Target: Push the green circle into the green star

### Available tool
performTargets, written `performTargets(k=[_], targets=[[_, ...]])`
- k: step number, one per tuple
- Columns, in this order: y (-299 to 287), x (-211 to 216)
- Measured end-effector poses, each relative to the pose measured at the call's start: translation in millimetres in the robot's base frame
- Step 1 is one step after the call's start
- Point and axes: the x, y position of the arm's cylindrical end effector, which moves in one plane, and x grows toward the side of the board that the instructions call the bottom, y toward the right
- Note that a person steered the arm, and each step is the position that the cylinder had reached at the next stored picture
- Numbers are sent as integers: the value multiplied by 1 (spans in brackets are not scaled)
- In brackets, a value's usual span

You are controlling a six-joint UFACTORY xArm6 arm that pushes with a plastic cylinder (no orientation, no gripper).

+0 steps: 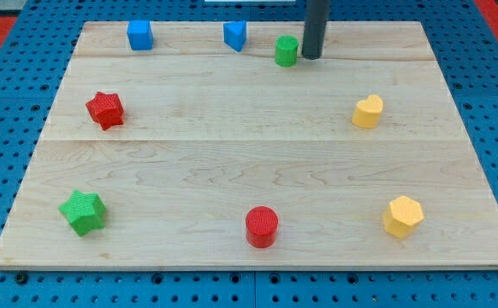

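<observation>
My tip (311, 56) sits just right of green circle (287, 51), holding nothing; green star (83, 211) well apart, bottom left.

Rod: straight, dark, upright, entering from view's top edge right of centre. Upper part cropped by frame. My tip (311, 57): lower end of rod, down at desk (257, 162) surface level, near view's top. Arm above rod out of frame.
</observation>
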Motion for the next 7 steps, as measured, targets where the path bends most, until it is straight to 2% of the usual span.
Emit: performTargets(k=[1, 2, 3, 4, 5, 6, 7], targets=[[-40, -16], [-113, -22], [-121, 34], [-148, 55], [-116, 39], [-88, 42], [-121, 77]])
